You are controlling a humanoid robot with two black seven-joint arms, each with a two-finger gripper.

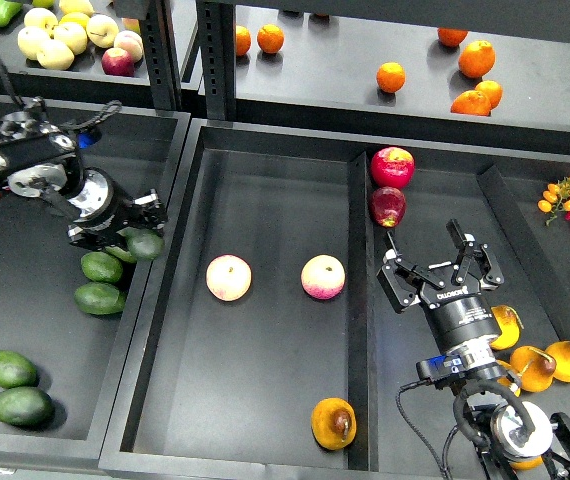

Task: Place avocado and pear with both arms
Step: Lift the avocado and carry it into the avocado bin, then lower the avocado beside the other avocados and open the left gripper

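My left gripper is shut on the dark green avocado and holds it over the wall between the left bin and the middle tray. The pear, yellow-orange with a brown blotch, lies at the front right of the middle tray. My right gripper is open and empty, its fingers pointing up over the right bin, above and to the right of the pear.
Two pink-cream round fruits lie mid-tray. Lighter avocados lie in the left bin. Red apples and yellow pears sit in the right bin. Oranges are on the shelf behind.
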